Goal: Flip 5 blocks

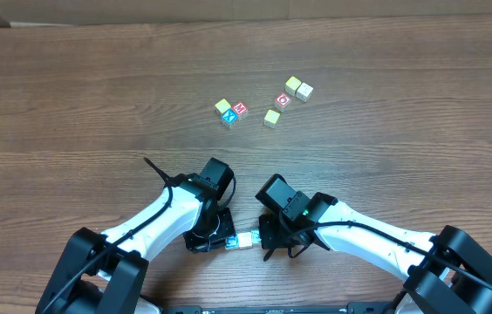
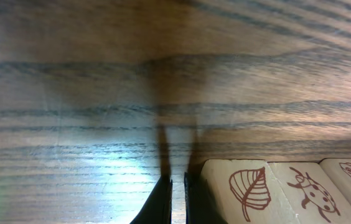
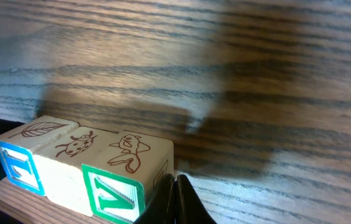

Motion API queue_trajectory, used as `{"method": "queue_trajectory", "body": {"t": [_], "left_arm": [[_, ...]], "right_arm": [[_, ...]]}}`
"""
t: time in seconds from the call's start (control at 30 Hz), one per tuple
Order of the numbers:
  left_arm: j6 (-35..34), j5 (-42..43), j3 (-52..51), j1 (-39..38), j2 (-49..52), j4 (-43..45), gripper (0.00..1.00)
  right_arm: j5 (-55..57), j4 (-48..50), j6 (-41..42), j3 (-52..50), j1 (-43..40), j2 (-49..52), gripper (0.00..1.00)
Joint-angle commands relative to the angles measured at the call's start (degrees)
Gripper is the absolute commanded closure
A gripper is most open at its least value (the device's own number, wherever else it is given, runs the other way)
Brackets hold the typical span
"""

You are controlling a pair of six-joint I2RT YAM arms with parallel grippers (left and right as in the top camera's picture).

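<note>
We see both pincers low over the counter [image 1: 71, 87] at its near edge, tips turned toward each other. A row of three blocks [image 3: 82, 168] sits between them. The left pincer [image 2: 177, 199] is clenched, fingers pressed together with nothing between them. The right pincer [image 3: 175, 199] is likewise clenched on nothing.

The row's long axis runs straight from one pincer to the other. Seen from the left wrist, the leaf block [image 2: 250, 190] lies just beside the fingertips on their right. The other two blocks follow it away from the pincer. Seen from the right wrist, the fish block [image 3: 135, 158] lies just beside the fingertips on their left. We cannot tell whether either tip actually touches wood.

Each arm is therefore nearest to its own end of the row, and the ladybug block in the middle is free to grip by its front and back sides without moving a neighbour. The loose blocks [image 1: 271, 118] lie well apart, farther out on the counter.

We judge that either pincer must first release, then shift sideways over its end block.
</note>
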Motion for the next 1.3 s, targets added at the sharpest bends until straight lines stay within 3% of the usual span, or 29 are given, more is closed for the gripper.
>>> {"method": "queue_trajectory", "body": {"t": [0.0,0.83,1.27], "left_arm": [[2.89,1.33,-0.15,-0.44,2.19,3.67,0.96],[11.52,-2.08,-0.15,-0.44,2.19,10.45,0.96],[18.67,-2.95,-0.15,-0.44,6.78,13.27,0.96]], "right_arm": [[-4.28,0.94,2.97,-0.02,0.26,0.24,0.96],[-4.79,2.91,12.02,-0.02,0.26,0.24,0.96],[-4.70,6.69,21.24,-0.02,0.26,0.24,0.96]]}}
